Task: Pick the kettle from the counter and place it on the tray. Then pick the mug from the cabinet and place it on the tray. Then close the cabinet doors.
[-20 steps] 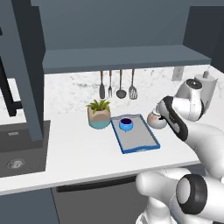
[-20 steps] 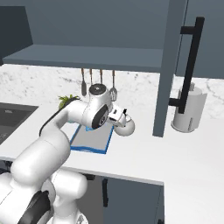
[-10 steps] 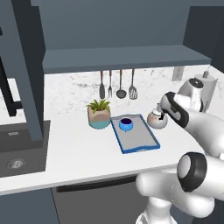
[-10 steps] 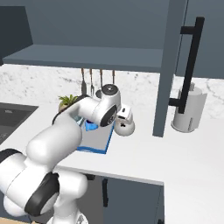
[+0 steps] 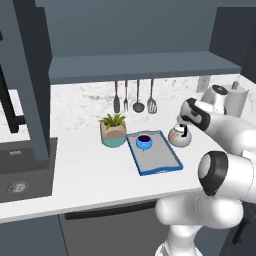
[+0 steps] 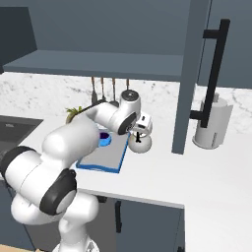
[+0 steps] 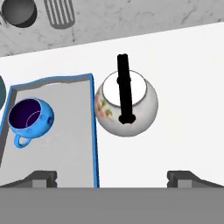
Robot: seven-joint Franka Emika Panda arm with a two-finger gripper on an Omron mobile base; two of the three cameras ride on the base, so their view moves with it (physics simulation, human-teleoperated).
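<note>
The kettle (image 7: 126,105) is whitish with pink mottling and a black handle, the mug (image 7: 30,117) bright blue, the tray (image 7: 52,131) blue-rimmed and grey inside, the counter (image 7: 188,87) plain white.

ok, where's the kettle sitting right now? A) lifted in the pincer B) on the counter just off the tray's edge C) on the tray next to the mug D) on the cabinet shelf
B: the kettle stands on the white counter just outside the tray rim, while the mug sits inside the tray and the open pincer hovers above, holding nothing.
</note>
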